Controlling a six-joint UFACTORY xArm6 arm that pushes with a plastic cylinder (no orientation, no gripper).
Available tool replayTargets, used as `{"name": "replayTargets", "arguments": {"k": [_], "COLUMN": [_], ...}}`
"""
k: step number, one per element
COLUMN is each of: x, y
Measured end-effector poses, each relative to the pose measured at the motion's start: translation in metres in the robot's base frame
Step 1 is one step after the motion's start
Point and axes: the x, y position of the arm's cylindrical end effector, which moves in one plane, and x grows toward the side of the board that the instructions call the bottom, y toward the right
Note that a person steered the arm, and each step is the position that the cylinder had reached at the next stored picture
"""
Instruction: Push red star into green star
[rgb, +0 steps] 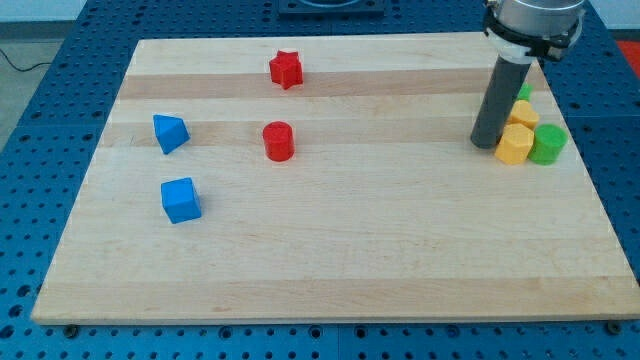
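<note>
While the rod stands upright at the view's right, my tip (485, 143) is seen resting on the wooden board (330, 260), just to the left of a tight cluster of blocks. No claw is fitted, so no grasp is recorded. The red star (285, 69) is located near the view's top, left of centre, well apart from the tip. Only a sliver of a green block (524, 92), shape not discernible, is noted behind the rod. Beside it are found two yellow blocks (522, 112) (514, 145) and a green cylinder (548, 144). A red cylinder (278, 141), blue triangular block (169, 132) and blue cube (181, 200) are logged at left.
</note>
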Motion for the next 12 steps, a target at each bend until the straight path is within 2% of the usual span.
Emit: {"name": "replayTargets", "arguments": {"k": [1,2,3,4,5,6,7,10,11,12], "x": [-0.029,-0.097,-0.154,-0.207,-0.217,-0.216,-0.199,-0.11,-0.136,-0.159], "y": [-0.056,-0.114,-0.115,-0.146,-0.2,-0.321,-0.356,-0.151,-0.153,-0.207]}}
